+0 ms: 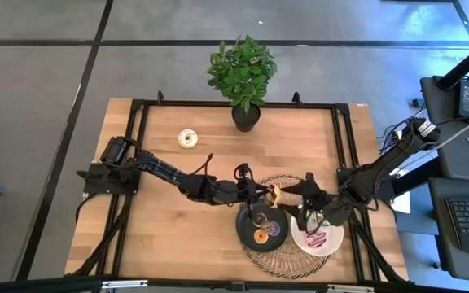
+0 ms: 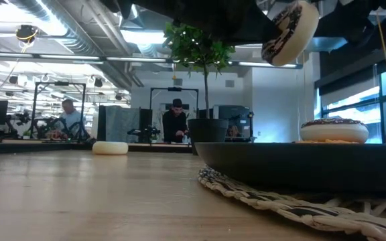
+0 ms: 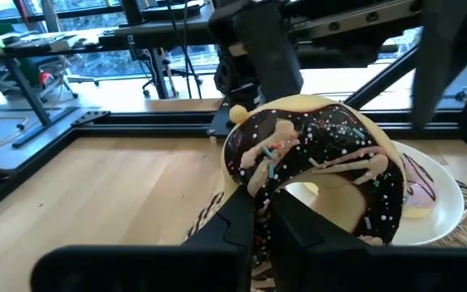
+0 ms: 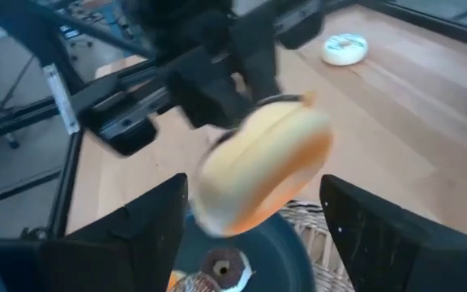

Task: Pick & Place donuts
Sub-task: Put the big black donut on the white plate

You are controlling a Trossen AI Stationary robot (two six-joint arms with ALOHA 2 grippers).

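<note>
Take the black plate [image 1: 248,230] as your landmark. Your left gripper [image 1: 267,194] hangs just above its far rim, fingers [image 3: 242,223] clamped on the chocolate donut [image 3: 319,174], which you hold on edge, clear of the plate. The low view shows that donut [image 2: 291,24] tilted in the air, well above everything below it.

Your right gripper [image 1: 298,195] sits just beyond the plate's right rim, pointed toward the held donut. Its fingers [image 4: 140,223] stand wide apart, with nothing between them but the donut's pale underside [image 4: 262,166] a little ahead.

On the plate itself you have four mini donuts: two brown ones [image 1: 259,219], a purple one [image 1: 273,229] and an orange one [image 1: 260,238], lying close together. From the right wrist view only part of the plate [image 4: 286,264] shows, with two brown minis [image 4: 221,265] on it.

Touching the plate's right side is the white plate [image 1: 330,242], carrying the pink donut [image 1: 316,238]. Both plates rest on a woven mat [image 1: 279,260].

The white donut [image 1: 187,138] lies alone on the wooden table [image 1: 161,228], well away from the black plate, toward the far left, near a potted plant [image 1: 244,77] at the far edge.
</note>
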